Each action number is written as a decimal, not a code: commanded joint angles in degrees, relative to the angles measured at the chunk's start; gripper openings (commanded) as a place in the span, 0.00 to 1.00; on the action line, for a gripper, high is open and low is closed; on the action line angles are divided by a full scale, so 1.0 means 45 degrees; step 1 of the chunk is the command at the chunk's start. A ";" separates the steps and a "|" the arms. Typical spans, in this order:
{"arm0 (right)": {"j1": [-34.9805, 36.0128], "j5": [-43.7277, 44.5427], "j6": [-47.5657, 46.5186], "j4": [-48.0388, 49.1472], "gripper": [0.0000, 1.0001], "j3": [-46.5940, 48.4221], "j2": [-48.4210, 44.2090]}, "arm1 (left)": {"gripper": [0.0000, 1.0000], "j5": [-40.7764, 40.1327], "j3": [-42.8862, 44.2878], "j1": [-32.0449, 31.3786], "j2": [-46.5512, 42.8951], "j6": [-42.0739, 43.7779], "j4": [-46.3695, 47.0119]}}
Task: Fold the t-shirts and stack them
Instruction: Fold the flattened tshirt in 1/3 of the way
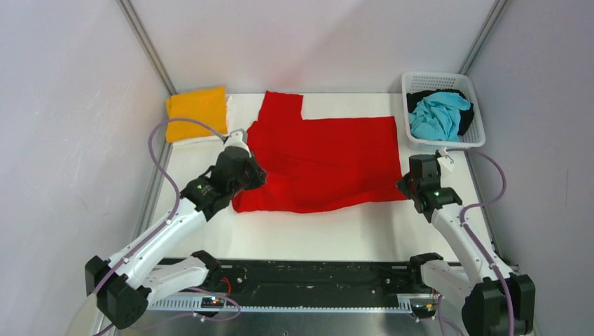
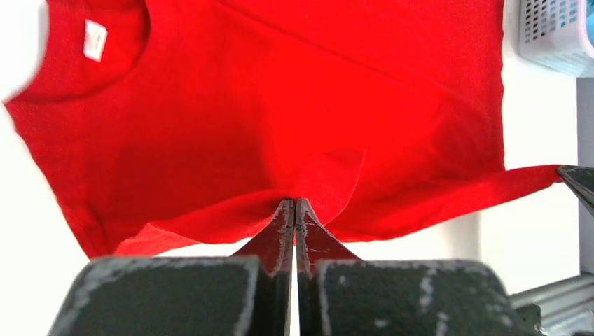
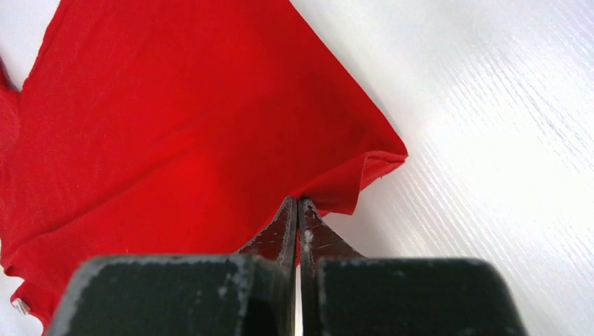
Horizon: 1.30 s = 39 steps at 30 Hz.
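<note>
A fold looks under way: left fingers [image 2: 284, 225] and right fingers [image 3: 286, 225] clench the near edge of the red t-shirt [image 1: 322, 157]. Next, both should lift evenly and carry it across.

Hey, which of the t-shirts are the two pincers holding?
The bright red t-shirt spread mid-table: left pincer and right pincer each pinch its near edge. The orange-yellow shirt lies folded at the far left; the turquoise shirt and black shirt sit in the basket.

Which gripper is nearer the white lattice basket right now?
Right. The right gripper pinches the red t-shirt at its near right corner, just in front of the basket. The left gripper pinches the shirt's near edge toward its left end, the whole shirt away from it.
</note>
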 commanded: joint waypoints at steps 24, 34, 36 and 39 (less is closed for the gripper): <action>-0.1173 -0.0863 -0.1332 0.1625 0.00 0.3963 0.5407 | 0.00 0.1504 0.4498 0.3034 0.5415 0.5236 0.2000; -0.1447 -0.0860 -0.1390 0.2253 0.08 0.5064 0.7836 | 0.13 0.1685 0.6932 0.4368 0.8829 0.5082 0.1931; -0.1499 -0.0681 -0.1251 0.2206 0.28 0.5388 0.8418 | 0.56 0.1310 0.7724 0.4715 0.9723 0.4773 0.1889; -0.1586 -0.0650 -0.1115 0.2126 0.58 0.5868 0.8864 | 0.98 0.0833 0.9580 0.5062 1.1766 0.4423 0.1388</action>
